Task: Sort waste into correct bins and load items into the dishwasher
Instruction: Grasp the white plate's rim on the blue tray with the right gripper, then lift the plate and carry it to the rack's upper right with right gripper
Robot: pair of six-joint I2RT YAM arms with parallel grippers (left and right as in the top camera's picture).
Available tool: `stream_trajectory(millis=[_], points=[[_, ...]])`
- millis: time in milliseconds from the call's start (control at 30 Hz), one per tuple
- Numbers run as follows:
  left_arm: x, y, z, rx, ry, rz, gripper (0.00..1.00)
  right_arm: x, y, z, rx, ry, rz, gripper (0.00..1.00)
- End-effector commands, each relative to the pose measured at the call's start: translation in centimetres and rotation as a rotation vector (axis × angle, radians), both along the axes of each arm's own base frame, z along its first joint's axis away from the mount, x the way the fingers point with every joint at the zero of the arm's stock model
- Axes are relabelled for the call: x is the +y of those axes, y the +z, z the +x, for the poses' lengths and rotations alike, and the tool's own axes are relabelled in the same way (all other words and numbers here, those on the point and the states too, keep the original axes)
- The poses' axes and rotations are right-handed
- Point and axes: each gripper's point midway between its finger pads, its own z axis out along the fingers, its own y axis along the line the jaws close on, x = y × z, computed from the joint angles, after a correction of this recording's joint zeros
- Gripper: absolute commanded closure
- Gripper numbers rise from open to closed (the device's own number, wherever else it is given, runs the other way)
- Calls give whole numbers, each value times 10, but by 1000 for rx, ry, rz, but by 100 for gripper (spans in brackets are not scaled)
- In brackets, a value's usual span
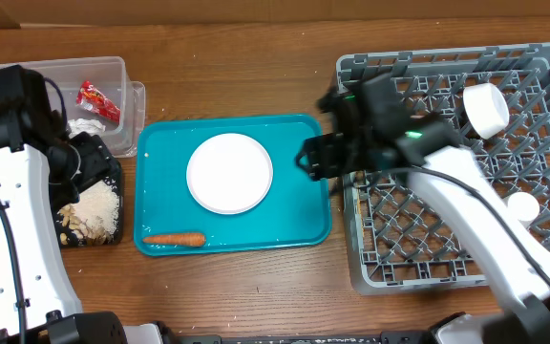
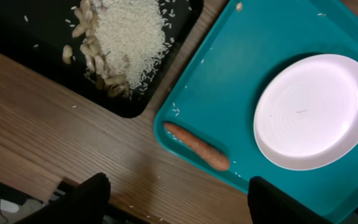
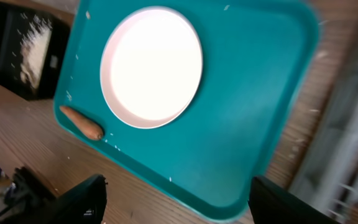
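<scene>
Overhead, a teal serving tray point(image 1: 294, 215) sits mid-surface point(image 1: 256, 287) with a round white plate point(image 1: 229, 173) at its centre and a small orange carrot point(image 1: 176, 239) lying flat along its near edge by the left corner, close to the plate but not touching it. Left of the teal tray and just beside it is the shallow black tray point(image 1: 89, 242), which holds a heap of white rice point(image 1: 98, 205) and beige nut-like scraps point(image 1: 70, 222). Behind it stands the clear plastic tub point(image 1: 113, 67) with the red crinkled wrapper point(image 1: 96, 100) and the crumpled white paper wad point(image 1: 86, 126) inside. On the right is the grey dish rack point(image 1: 542, 67): a white bowl point(image 1: 486, 108) leans among the pegs near its far side, and a small white cup point(image 1: 523, 205) shows further forward, partly hidden by the right arm. The left arm hangs over the black tray. Its wrist view shows the left pincer point(image 2: 179, 188) spread wide with nothing between the fingers point(image 2: 98, 198), poised above the black tray, with the carrot in view. The right arm reaches across the rack's left edge. The right pincer point(image 3: 179, 186) is likewise spread wide and empty, above the right-hand rim of the teal tray, with the plate and carrot in front of it. A few loose rice grains speckle the teal tray and the wood around the black tray
</scene>
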Motion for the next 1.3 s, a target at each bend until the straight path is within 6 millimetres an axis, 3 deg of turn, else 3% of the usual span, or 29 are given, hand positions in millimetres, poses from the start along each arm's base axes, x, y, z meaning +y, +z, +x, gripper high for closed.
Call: stream_trajectory(millis=[0,167,300,633,800,933,1067,1267], points=[[1,-2,-6,8,23,-2,25,22,-39,0,86,0,-41,26],[1,-13,-7,23,22,-8,21,49,-92,-3,178,27,-85,28],[-1,-21,-8,38,22,-15,21,61,-121,2,204,-8,-110,33],[-1,-28,-11,54,21,-21,21,66,-170,31,164,-182,-178,49],[-1,-28,-10,54,22,-21,21,69,-181,35,166,-195,-171,65],[-1,-28,-10,53,22,-20,21,72,-179,38,155,-194,-156,89],[-1,-28,-10,53,22,-20,21,73,-179,38,154,-193,-154,96],[-1,-28,-10,52,22,-20,21,66,-178,38,164,-198,-168,96]])
